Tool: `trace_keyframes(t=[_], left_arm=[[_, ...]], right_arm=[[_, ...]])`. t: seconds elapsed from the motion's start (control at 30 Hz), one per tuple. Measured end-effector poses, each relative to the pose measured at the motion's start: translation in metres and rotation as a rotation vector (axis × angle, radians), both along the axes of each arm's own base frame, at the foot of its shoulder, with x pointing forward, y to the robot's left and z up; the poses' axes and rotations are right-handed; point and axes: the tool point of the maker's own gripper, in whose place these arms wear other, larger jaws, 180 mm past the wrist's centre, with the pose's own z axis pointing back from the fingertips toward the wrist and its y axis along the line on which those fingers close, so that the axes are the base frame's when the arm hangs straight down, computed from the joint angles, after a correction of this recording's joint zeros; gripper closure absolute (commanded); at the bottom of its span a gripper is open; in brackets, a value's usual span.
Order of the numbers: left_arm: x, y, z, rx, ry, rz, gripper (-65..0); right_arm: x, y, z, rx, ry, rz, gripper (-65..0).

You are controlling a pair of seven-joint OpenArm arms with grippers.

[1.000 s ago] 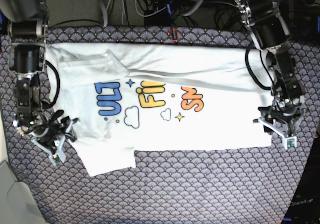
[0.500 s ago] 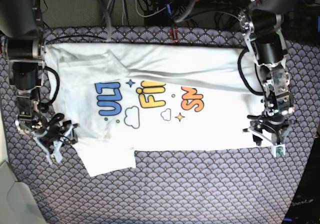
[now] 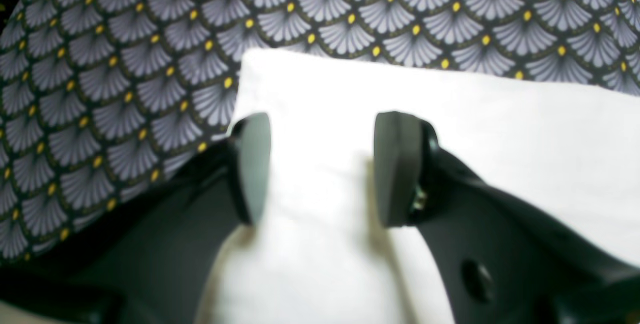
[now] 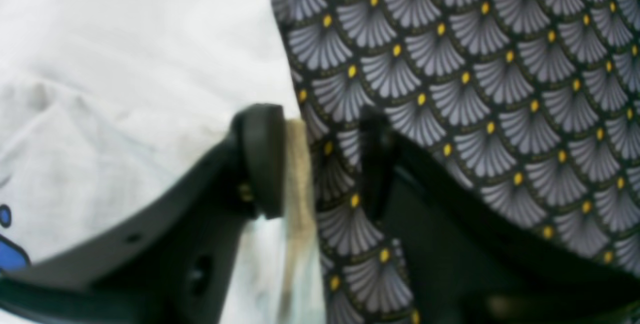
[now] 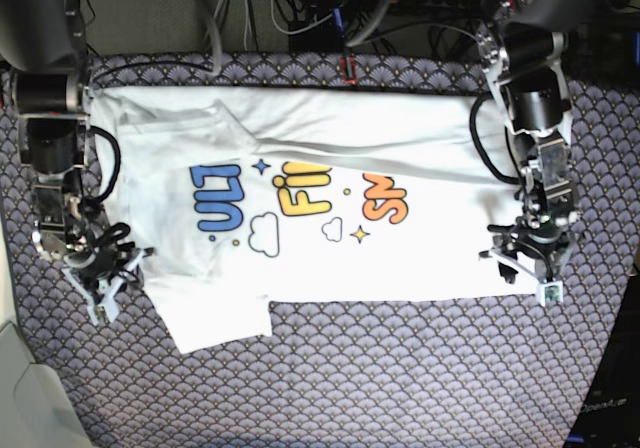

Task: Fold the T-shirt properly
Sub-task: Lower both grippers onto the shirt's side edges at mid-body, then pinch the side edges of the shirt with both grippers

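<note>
The white T-shirt (image 5: pixel 320 208) lies spread print-up on the patterned cloth, one sleeve toward the front left. At the base view's right, my left gripper (image 5: pixel 530 276) is down on the shirt's near right corner. In the left wrist view this gripper (image 3: pixel 322 164) is open, with white T-shirt (image 3: pixel 450 114) fabric between its pads. My right gripper (image 5: pixel 105 283) sits at the shirt's left edge. In the right wrist view it (image 4: pixel 320 164) has its jaws apart. One finger (image 4: pixel 265 159) rests over the T-shirt (image 4: pixel 125 64); the hem and patterned cloth lie in the gap.
A grey fan-patterned tablecloth (image 5: pixel 400 368) covers the table. Cables (image 5: pixel 300 8) and a small red item (image 5: pixel 348 68) lie beyond the far edge. Both arms reach down from the far corners along the shirt's sides.
The right gripper's jaws have narrowed and it has shifted slightly at the shirt's left edge. The left gripper has moved inward onto the shirt's right corner.
</note>
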Motion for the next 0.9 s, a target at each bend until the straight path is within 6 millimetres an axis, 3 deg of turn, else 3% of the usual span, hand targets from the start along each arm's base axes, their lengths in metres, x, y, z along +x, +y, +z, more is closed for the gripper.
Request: trace_keyframes(t=[0.17,0.33,0.53,0.9], left_arm=[[0.008,0.002,0.010,0.003,-0.027,0.002,-32.2],[0.007,0.002,0.008,0.002,-0.020,0.003,-32.2],[0.019,0.002,0.023,0.001,-0.053,0.002,-32.2],[0.018,0.001,0.020,-0.001,-0.047,0.002,-32.2]], right_arm=[[-0.008,0.002,-0.009,0.012,0.008,-0.002,0.0],[-0.011,0.003,-0.012,0.018,-0.001,-0.004,0.0],[-0.011,0.003,-0.012,0.018,0.000,-0.004,0.0],[-0.011,0.003,-0.012,0.018,0.000,-0.004,0.0]])
